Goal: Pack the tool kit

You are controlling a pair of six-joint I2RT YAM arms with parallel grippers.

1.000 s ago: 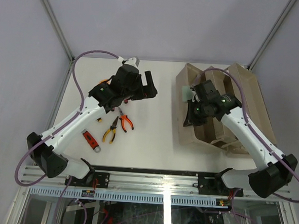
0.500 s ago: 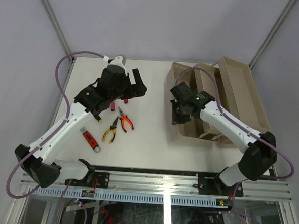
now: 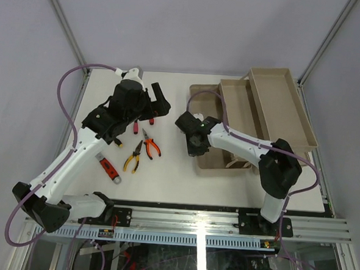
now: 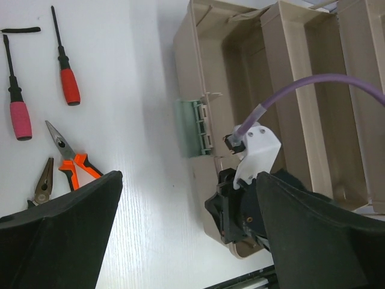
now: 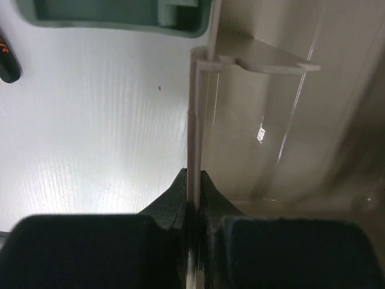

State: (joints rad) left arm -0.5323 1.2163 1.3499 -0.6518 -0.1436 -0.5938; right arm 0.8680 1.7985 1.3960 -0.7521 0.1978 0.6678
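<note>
The beige toolbox (image 3: 231,104) lies open at centre right, trays spread. My right gripper (image 3: 195,143) is shut on its left front wall (image 5: 195,120), near the corner below the green latch (image 4: 195,127); the thin wall sits pinched between both fingers (image 5: 194,180). My left gripper (image 3: 156,103) hangs open above the loose tools with nothing in it (image 4: 186,241). On the table lie a red-handled screwdriver (image 4: 69,84), a pink-handled screwdriver (image 4: 21,117), orange pliers (image 3: 152,147) and yellow-handled pliers (image 3: 133,158).
A red and silver tool (image 3: 109,169) lies near the front left. A small yellow piece (image 3: 119,145) sits beside the pliers. The frame posts stand at the table's back corners, and the rail runs along the near edge.
The right gripper has dragged the toolbox leftward, toward the middle of the table, still clamped on its wall. The left arm has drifted a little left, still open.
</note>
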